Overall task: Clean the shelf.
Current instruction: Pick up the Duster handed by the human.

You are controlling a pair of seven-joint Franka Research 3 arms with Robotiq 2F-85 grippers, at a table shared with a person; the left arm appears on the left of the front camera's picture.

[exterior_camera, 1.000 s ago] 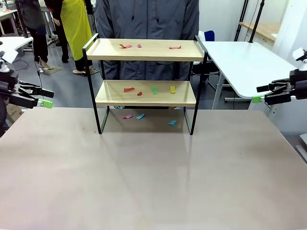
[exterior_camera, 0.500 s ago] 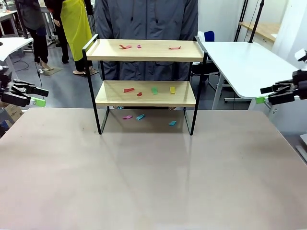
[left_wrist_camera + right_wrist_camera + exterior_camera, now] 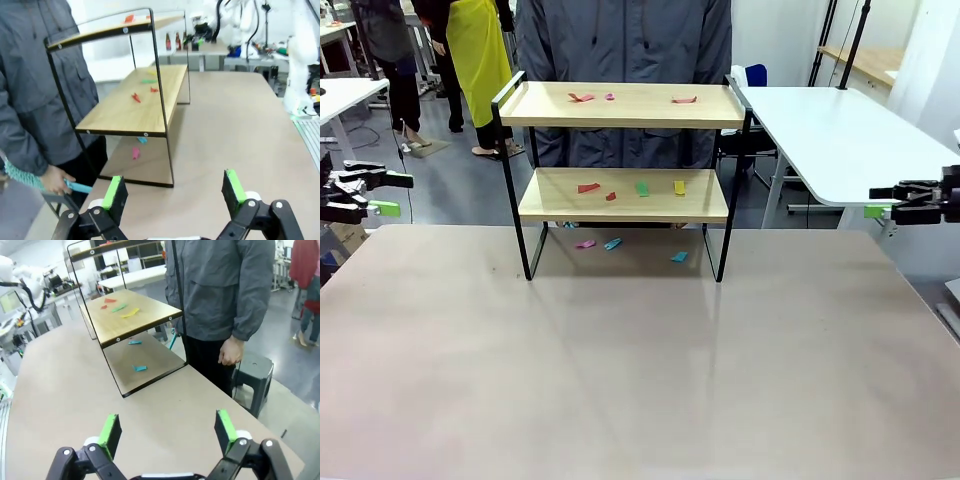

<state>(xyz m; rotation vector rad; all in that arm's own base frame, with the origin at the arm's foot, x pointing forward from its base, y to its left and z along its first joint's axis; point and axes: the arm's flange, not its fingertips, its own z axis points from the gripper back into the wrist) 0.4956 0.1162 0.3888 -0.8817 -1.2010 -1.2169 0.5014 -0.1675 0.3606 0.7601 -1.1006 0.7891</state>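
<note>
Both arms sit out at the table's side edges. We see the left gripper [image 3: 396, 195] at the left edge and the right gripper [image 3: 873, 201] at the right edge, each held roughly level with its fingers pointing in toward the middle. In both wrist views we find the jaws spread wide, with nothing between the green pads.

The shelf [image 3: 620, 118] stands at the far middle of the table [image 3: 620, 380], well apart from both grippers. We count small paper scraps around it:
- red and pink scraps [image 3: 582, 97] on the top board
- red, green and yellow scraps [image 3: 642, 187] on the lower board
- pink and blue scraps [image 3: 612, 243] on the table beneath

A person in a grey jacket [image 3: 620, 40] stands just behind the shelf. In the left wrist view we see the person's hand [image 3: 52, 180] hanging beside the shelf's end, holding a teal thing [image 3: 78, 187]. A white side table [image 3: 820, 120] stands at the right.
</note>
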